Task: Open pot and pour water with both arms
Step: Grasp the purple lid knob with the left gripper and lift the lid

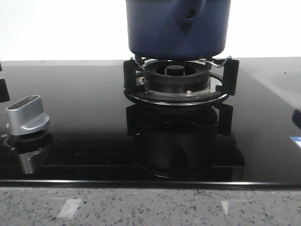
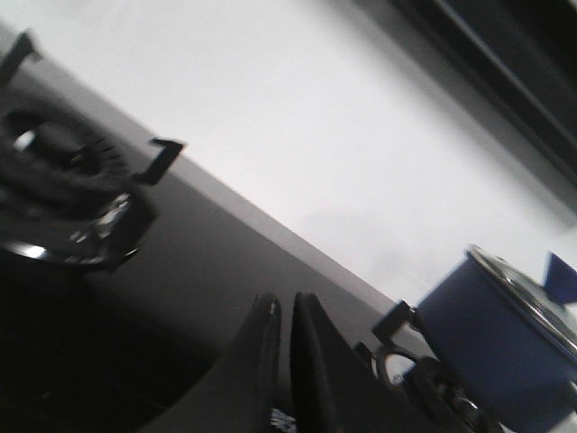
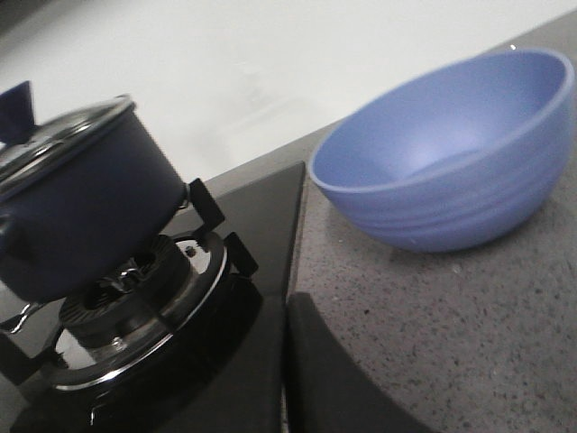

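The dark blue pot (image 1: 178,26) stands on the burner grate (image 1: 178,77) at the back middle of the black glass hob, its handle stub with a small hole facing me. It also shows in the left wrist view (image 2: 496,347) and the right wrist view (image 3: 81,212), with a metal-rimmed lid (image 3: 63,135) on it. My left gripper (image 2: 284,305) is shut and empty, low over the hob and well apart from the pot. My right gripper (image 3: 288,311) is shut and empty at the hob's right edge, apart from the pot. Neither gripper shows in the front view.
A light blue bowl (image 3: 451,153) sits empty on the speckled grey counter (image 3: 469,334) to the right of the hob. A silver knob (image 1: 27,114) stands at the hob's front left. A second burner (image 2: 63,194) lies further left. A white wall runs behind.
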{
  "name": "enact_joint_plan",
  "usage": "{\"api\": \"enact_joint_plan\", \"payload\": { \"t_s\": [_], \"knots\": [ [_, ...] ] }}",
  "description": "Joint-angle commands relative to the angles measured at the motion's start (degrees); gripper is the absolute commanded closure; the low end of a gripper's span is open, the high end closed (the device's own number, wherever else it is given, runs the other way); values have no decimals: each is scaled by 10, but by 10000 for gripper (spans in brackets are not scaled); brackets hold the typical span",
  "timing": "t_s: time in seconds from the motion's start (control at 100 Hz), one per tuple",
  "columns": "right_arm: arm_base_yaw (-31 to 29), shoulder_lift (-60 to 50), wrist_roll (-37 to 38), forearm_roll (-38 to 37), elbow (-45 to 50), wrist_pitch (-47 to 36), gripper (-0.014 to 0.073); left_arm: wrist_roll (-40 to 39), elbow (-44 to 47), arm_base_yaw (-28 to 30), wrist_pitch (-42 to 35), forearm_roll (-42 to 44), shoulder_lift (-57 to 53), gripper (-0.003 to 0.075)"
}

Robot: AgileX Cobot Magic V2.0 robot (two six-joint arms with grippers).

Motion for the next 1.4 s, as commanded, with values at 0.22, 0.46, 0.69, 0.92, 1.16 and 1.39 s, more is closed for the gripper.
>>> {"api": "enact_joint_plan", "payload": {
  "t_s": [0.22,0.46,0.69,0.92,1.16,1.39],
  "knots": [
    [-1,150,-6,-102,-176,146,657,228,-233,0,142,-43,222,741],
    [7,194,-34,-101,-242,175,660,419,-332,-1,244,-216,385,740],
    [18,194,-43,-99,-248,194,540,593,-380,-1,348,-389,505,737],
    [18,194,-43,-99,-248,196,237,669,-442,-4,429,-452,616,612],
    [18,194,-43,-99,-248,196,238,746,-526,-81,425,-452,715,313],
    [18,194,-43,-99,-248,201,238,784,-622,-140,372,-452,809,299]
  ]
}}
